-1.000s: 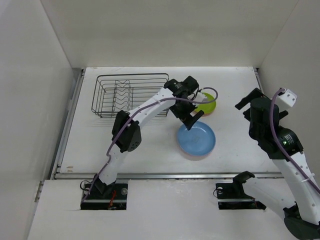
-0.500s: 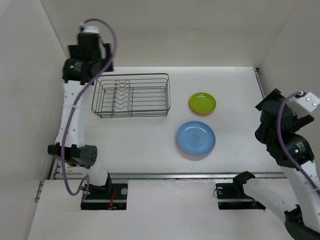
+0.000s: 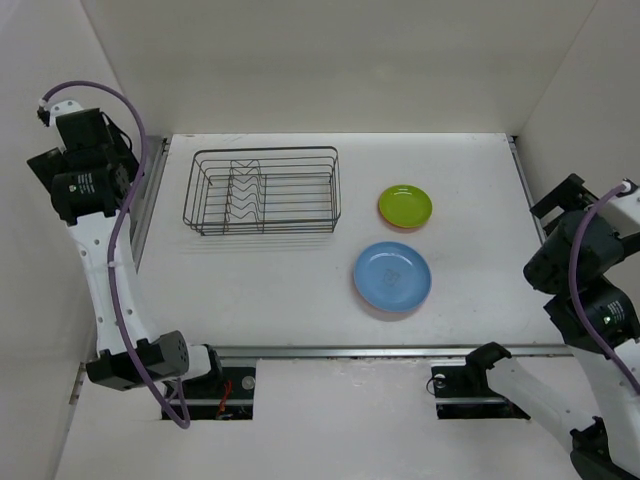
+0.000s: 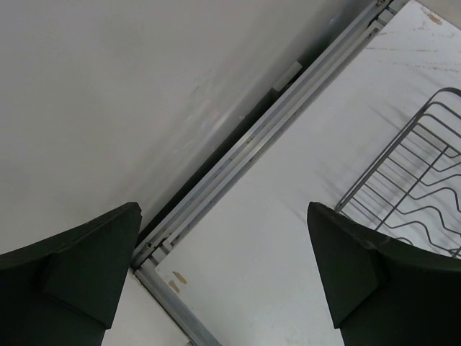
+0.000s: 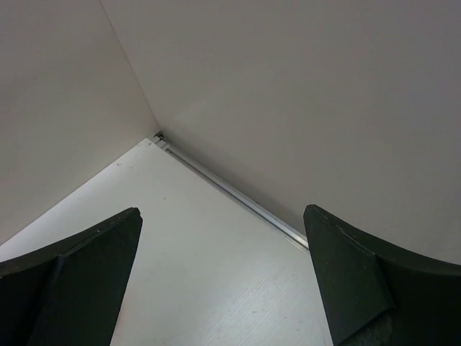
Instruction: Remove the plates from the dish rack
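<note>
The dish rack (image 3: 262, 190) stands empty at the back left of the table; its corner also shows in the left wrist view (image 4: 414, 194). The lime green plate (image 3: 405, 205) lies on the orange plate (image 3: 383, 216), of which only a rim shows. The blue plate (image 3: 392, 276) lies on the pink plate (image 3: 385, 313), also only a rim. My left gripper (image 3: 120, 155) (image 4: 223, 274) is open and empty, high over the table's left edge, left of the rack. My right gripper (image 3: 562, 195) (image 5: 223, 281) is open and empty at the far right, facing the back right corner.
A metal rail (image 4: 238, 158) runs along the table's left edge by the side wall. Another rail (image 5: 238, 194) runs along the right wall. White walls enclose the table on three sides.
My left arm has swung from over the green plate to the back left corner, then out past the table's left edge. My right arm has drawn back to the right.
</note>
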Action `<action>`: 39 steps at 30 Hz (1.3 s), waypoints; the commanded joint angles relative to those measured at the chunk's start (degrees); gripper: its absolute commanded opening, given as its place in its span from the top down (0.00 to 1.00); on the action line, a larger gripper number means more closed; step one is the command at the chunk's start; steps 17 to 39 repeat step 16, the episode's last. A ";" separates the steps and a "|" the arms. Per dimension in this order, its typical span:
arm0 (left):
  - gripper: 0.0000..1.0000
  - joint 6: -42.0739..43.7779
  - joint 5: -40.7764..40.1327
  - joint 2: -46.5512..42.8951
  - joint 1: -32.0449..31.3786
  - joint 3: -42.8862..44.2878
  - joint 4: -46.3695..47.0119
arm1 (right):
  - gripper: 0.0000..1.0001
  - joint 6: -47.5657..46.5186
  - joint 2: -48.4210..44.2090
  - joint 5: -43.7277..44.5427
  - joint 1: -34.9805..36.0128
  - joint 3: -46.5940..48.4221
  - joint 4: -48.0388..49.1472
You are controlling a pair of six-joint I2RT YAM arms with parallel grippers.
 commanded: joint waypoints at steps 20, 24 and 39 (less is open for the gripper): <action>0.00 -0.28 6.29 -3.27 0.80 -4.72 1.42 | 0.00 -4.17 0.95 -4.13 0.19 -1.84 7.95; 0.00 -0.28 6.29 -3.27 0.80 -4.72 1.42 | 0.00 -4.17 0.95 -4.13 0.19 -1.84 7.95; 0.00 -0.28 6.29 -3.27 0.80 -4.72 1.42 | 0.00 -4.17 0.95 -4.13 0.19 -1.84 7.95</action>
